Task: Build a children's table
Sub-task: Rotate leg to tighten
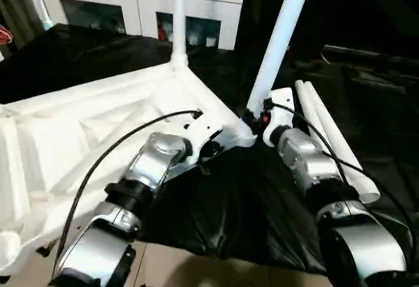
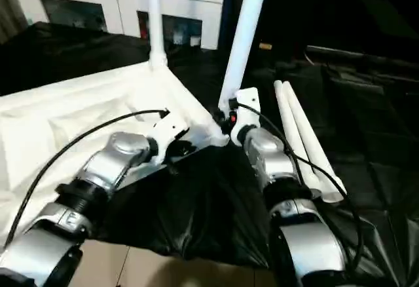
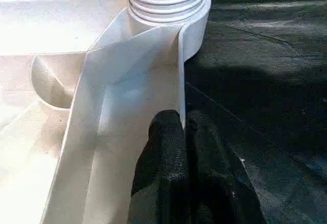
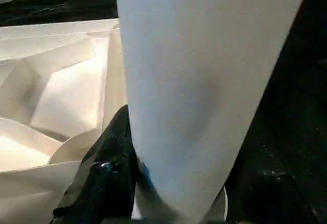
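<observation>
Children's table (image 1: 98,136), no legible markings

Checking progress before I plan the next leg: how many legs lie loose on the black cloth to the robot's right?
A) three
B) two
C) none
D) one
B: two loose legs lie side by side on the black cloth beside the right arm, while one leg stands in the far corner of the tabletop and another is held at the near corner by the right gripper.
</observation>
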You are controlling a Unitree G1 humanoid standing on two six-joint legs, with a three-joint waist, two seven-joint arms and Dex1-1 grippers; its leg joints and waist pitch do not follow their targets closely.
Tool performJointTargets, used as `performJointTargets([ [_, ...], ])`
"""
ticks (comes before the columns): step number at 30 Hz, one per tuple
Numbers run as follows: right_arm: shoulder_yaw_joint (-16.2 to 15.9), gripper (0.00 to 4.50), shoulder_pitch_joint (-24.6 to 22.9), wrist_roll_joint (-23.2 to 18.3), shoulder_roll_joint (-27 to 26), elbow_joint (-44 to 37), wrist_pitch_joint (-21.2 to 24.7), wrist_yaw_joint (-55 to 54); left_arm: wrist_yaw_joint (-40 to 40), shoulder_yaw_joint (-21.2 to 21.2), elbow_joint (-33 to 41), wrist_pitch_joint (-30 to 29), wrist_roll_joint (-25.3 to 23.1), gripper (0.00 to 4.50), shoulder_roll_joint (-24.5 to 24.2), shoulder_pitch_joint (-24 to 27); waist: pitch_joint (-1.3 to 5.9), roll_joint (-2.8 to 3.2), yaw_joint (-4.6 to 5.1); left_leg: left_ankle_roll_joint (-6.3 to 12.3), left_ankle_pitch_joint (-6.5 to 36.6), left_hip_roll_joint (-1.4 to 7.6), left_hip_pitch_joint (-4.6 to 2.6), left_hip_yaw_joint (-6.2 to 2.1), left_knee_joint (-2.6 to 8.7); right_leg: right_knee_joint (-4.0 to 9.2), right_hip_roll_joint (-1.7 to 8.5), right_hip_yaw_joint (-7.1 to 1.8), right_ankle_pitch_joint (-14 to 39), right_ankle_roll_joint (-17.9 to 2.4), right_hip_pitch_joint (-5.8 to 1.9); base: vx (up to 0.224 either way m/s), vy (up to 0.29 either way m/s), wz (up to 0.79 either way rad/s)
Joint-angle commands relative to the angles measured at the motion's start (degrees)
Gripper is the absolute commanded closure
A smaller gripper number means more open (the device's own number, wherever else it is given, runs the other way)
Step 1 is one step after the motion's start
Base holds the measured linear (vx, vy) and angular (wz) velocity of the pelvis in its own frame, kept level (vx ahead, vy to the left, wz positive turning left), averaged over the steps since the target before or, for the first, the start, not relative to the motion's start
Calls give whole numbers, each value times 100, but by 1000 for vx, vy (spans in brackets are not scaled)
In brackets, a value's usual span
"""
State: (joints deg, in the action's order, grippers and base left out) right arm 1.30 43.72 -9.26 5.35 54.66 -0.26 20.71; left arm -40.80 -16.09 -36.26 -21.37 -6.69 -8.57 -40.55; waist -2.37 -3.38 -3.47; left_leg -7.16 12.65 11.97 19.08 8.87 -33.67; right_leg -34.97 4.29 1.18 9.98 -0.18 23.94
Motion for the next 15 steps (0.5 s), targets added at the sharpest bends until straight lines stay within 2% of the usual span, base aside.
performJointTargets([
  [1,-177,263,-247,140,-218,665,336,-44,107,-6,294,87,-18,450,104,-277,323,101,-28,213,674,-6,92,89,418,322,214,-101,417,-1442,-354,0,0,0],
  [4,-230,263,-166,243,-274,795,252,-179,110,-28,272,86,-68,450,67,-271,295,100,-13,175,1019,0,85,86,446,381,226,-110,941,-1350,-335,0,0,0],
  [5,-234,263,-162,247,-277,801,246,-173,110,-28,272,86,-70,450,65,-270,291,119,-7,147,1152,5,73,83,453,404,229,-109,1143,-1301,-323,0,0,0],
  [9,-124,263,-83,230,-363,927,113,-58,137,-41,258,104,-79,450,47,-262,295,112,-3,133,1202,9,81,76,460,410,231,-113,1244,-1239,-311,0,0,0],
  [10,-88,228,-64,217,-378,957,96,-20,138,-45,258,110,-77,450,44,-260,293,118,2,140,1187,13,84,74,464,404,230,-113,1182,-1258,-308,0,0,0],
  [12,-59,228,-45,206,-388,978,71,3,127,-48,263,113,-75,450,39,-255,286,122,10,145,1215,15,83,73,469,403,223,-109,1167,-1276,-304,0,0,0],
  [15,19,183,10,146,-400,1007,24,111,71,-35,281,135,-76,450,21,-235,284,124,21,149,1311,17,80,74,474,419,230,-112,1286,-1282,-293,0,0,0],
])
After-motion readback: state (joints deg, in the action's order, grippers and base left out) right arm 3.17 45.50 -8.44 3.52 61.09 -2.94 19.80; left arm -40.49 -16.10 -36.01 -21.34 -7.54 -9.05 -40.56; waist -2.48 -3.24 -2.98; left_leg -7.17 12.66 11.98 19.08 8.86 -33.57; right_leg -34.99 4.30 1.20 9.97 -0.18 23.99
